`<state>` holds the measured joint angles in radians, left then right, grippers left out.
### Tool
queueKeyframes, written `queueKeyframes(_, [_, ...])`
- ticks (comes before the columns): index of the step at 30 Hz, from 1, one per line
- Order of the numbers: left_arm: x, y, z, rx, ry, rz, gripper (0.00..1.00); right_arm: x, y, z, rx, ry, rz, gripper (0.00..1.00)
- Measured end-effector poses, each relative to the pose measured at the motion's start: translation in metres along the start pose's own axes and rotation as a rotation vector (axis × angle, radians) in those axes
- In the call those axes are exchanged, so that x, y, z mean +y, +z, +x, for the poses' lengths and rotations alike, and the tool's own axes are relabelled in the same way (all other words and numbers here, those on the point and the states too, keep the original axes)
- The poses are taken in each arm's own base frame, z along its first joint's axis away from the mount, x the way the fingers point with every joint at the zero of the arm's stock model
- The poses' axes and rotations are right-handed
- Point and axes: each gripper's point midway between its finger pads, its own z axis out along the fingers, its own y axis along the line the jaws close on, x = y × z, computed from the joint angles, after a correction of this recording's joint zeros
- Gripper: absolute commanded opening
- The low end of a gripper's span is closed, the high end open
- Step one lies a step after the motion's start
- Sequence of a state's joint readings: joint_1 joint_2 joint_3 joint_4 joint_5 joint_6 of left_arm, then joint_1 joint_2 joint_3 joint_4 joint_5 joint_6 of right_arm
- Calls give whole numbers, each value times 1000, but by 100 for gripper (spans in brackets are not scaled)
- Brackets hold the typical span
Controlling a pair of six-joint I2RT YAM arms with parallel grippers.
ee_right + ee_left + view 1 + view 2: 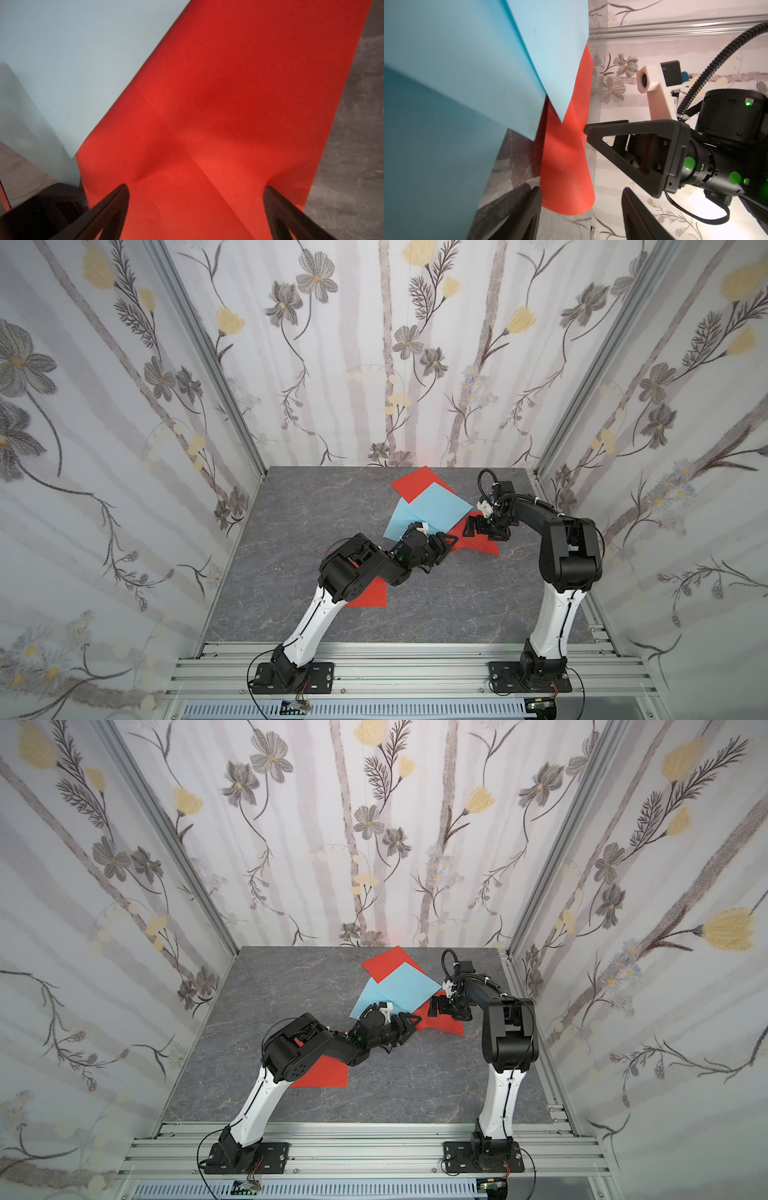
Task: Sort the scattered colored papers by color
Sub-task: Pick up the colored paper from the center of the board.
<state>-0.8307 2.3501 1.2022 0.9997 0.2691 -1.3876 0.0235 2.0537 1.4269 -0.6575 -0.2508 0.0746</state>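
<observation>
L hand (581, 188) partly open, raised edge of red paper (566, 166) btwn jaws, ungripped; R hand (196, 186) wide open, touching it.

**Floral-Walled Enclosure Around a Grey, Stone-Patterned Table**

Three walls (374, 364) of pale fabric closed in the space at the back and on both sides. They were printed with grey flowers, yellow tulip-like blooms and thin dark stems over soft vertical grey stripes. Silver aluminium posts (212, 364) ran up the two back corners. The tabletop (291, 510) was dark grey with lighter marble-like veins, matte under even, diffuse light. Along its near edge lay silver aluminium rails (415, 672), and below them a pale slotted strip (374, 709). A faint pinkish glow (424, 456) showed low on the back wall.
</observation>
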Motion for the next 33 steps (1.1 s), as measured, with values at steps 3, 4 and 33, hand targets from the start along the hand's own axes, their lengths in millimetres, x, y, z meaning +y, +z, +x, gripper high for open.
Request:
queueKeyframes(3, [-2, 3, -2, -10, 0, 0, 64, 0, 0, 0, 0, 0, 0, 100])
queueKeyframes(4, [-3, 5, -4, -12, -1, -3, 64, 0, 0, 0, 0, 0, 0, 100])
queueKeyframes(33, [2, -3, 3, 229, 191, -164, 66, 0, 2, -1, 12, 19, 7, 100])
